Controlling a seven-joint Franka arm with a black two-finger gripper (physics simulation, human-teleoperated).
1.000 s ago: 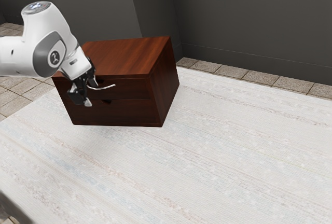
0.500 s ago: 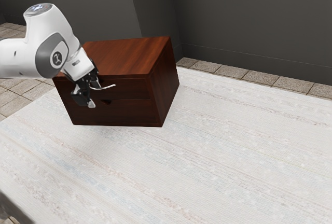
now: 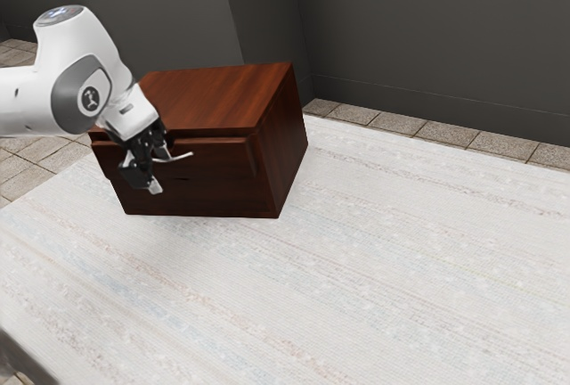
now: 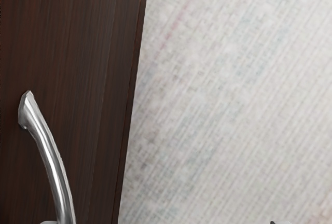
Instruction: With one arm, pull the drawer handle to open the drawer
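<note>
Hooking the curved silver drawer handle (image 3: 176, 154) near its end, the black gripper (image 3: 147, 169) is open, with one finger behind the bar and the other well away from it, with the white arm (image 3: 62, 91) reaching in from the exterior view's left. The handle is sitting on the upper drawer (image 3: 214, 155) of a dark wooden cabinet (image 3: 223, 95) – that drawer front is standing a little proud of the cabinet's face, its inside hidden. From the wrist, the handle (image 4: 49, 156) is arching over the dark drawer front (image 4: 67, 53). The cabinet is resting on a pale woven surface (image 3: 356, 260) – grey floor tiles (image 3: 499, 143) are bordering it.
</note>
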